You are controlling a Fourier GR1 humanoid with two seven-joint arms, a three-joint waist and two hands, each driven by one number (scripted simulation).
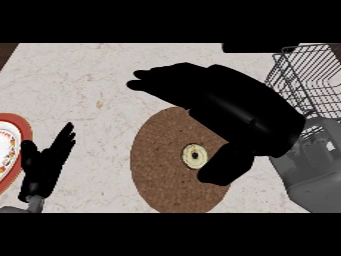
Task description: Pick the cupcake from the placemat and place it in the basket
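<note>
A round brown woven placemat (162, 165) lies at the counter's middle. On it sits the cupcake (194, 155), seen from above as a small pale yellow disc with a dark centre. My right hand (232, 110) hovers large above the mat's upper right. Its fingers stretch toward the upper left, and its thumb (225, 167) hangs just right of the cupcake. The fingers are not round the cupcake. A wire basket (313, 80) stands at the right edge. My left hand (47, 157) rests open at the lower left, fingers up.
A red-rimmed white plate (10, 127) with a dark object on it sits at the left edge, close to my left hand. Dark wood borders the pale stone counter at the upper corners. A grey forearm (324, 170) fills the lower right.
</note>
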